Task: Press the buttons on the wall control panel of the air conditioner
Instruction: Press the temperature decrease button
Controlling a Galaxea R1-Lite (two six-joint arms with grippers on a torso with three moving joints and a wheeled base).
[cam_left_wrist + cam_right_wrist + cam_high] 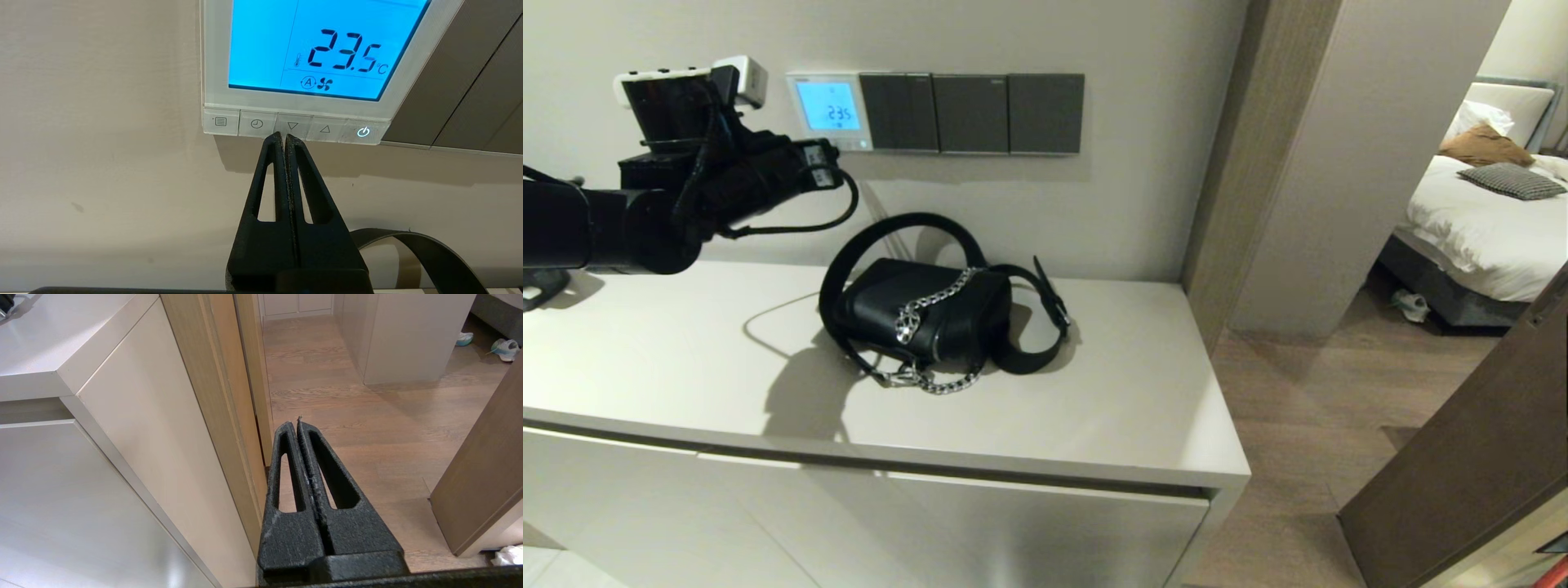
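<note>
Left wrist view puts you close on the wall control panel point(314, 61), a square plate of glossy white plastic whose rectangular screen glows light blue with dark segmented digits reading 23.5 °C, a fan mark beneath them. Along its lower edge run the buttons point(292, 126), five flat, pale grey keys with thin printed symbols: a list, a clock, a down triangle, an up triangle and a lit power ring. Your left pincer point(283, 136) has its two matte black, wedge-shaped fingers pressed flat together, nothing between them, the tips meeting the lower edge of the row below the left side of the down-triangle key.

From the head view, the panel point(829, 110) sits on the smooth beige wall above the counter point(1094, 392), just beside three dark grey switch plates point(972, 113) set in a row. Your left pincer point(827, 163) reaches in under the panel's lower edge. A black leather handbag point(923, 314) with a looping strap and a silver chain lies on the counter's matte, off-white top.

Your right pincer point(298, 425) hangs low beside the cabinet side, over wood-grain flooring, its rough black fingers closed on each other and holding nothing.
</note>
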